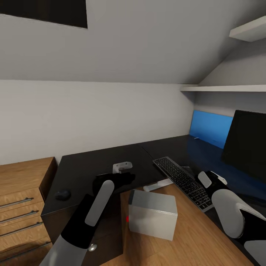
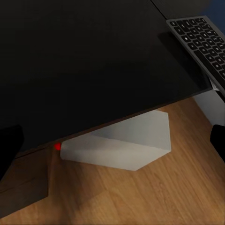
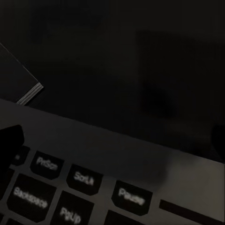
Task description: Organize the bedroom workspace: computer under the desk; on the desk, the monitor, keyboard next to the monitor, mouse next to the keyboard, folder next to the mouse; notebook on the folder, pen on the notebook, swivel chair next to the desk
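The grey keyboard (image 1: 182,180) lies along the front edge of the black desk (image 1: 92,162), in front of the dark monitor (image 1: 246,143). My right gripper (image 1: 211,178) hovers open just over the keyboard's (image 3: 70,187) near end, its dark fingertips (image 3: 10,140) wide apart. The dark mouse (image 1: 62,194) sits on the desk's left part. A grey computer box (image 1: 152,214) stands on the wooden floor, partly under the desk edge. My left gripper (image 1: 120,179) hangs open above that edge, over the computer (image 2: 126,143), with nothing between its fingers.
A wooden drawer unit (image 1: 22,203) stands left of the desk. A blue panel (image 1: 210,127) leans at the back wall under white shelves (image 1: 225,88). The desk beyond my left gripper is bare. A dark flat item (image 3: 18,82) lies past the keyboard.
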You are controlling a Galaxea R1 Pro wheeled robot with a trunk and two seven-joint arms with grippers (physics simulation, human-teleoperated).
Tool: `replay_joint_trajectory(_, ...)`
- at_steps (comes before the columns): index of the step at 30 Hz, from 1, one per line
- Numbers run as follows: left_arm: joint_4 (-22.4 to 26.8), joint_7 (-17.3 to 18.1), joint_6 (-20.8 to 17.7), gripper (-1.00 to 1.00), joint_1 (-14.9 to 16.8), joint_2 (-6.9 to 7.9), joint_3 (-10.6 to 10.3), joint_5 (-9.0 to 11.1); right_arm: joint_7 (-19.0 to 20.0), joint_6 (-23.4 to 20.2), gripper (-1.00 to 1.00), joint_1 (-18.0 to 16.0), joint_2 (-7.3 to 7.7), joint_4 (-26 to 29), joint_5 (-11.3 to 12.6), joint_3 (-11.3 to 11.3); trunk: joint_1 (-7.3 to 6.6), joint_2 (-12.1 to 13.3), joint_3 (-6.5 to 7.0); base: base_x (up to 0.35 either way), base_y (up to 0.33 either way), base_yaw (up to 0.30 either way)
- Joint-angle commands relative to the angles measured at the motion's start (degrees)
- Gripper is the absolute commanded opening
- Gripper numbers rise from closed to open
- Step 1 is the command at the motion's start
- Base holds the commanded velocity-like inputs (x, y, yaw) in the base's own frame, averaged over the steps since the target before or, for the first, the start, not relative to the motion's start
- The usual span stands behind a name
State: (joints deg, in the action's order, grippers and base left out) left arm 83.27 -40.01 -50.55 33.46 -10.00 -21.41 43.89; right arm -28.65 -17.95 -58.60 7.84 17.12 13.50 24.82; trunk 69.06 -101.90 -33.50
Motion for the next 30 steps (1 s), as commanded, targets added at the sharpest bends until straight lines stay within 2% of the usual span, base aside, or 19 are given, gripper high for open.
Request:
replay_joint_trajectory(1,0.0,-0.6,-0.1,1.0,0.1,0.0,0.0,0.6,-0.3,-0.2,1.0,0.0,0.01,0.1,0.5,-0.1,0.0,0.0,-0.07,0.0,0.0,0.0)
replay_joint_trajectory(30,0.1,-0.6,-0.1,1.0,0.1,0.0,-0.3,0.5,-0.4,-0.2,1.0,0.0,0.01,0.2,0.6,-0.1,0.0,0.0,-0.26,0.0,0.0,0.003)
